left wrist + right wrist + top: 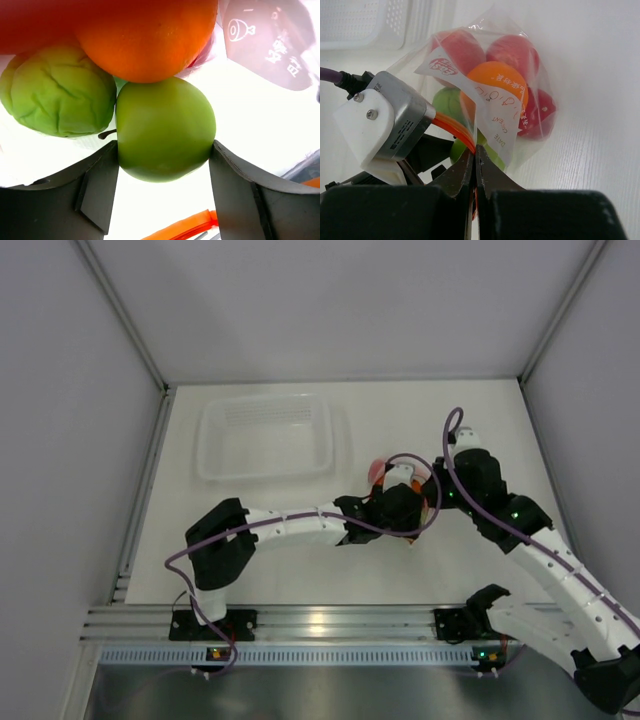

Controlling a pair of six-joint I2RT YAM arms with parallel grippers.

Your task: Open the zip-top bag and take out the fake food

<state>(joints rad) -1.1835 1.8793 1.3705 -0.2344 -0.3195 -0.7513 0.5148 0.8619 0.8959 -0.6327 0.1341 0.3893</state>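
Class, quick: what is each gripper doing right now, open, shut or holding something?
Left gripper: closed on the green apple.
Right gripper: shut on the orange zipper strip of the zip-top bag.

zip-top bag (496, 102) clear glossy film; fake food (165, 130) smooth plastic; tub (265, 440) translucent plastic; table (330, 575) matt white

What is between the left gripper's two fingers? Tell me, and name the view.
A smooth green apple fills the gap between the left gripper's fingers, seeming to touch both. The left wrist view shows it.
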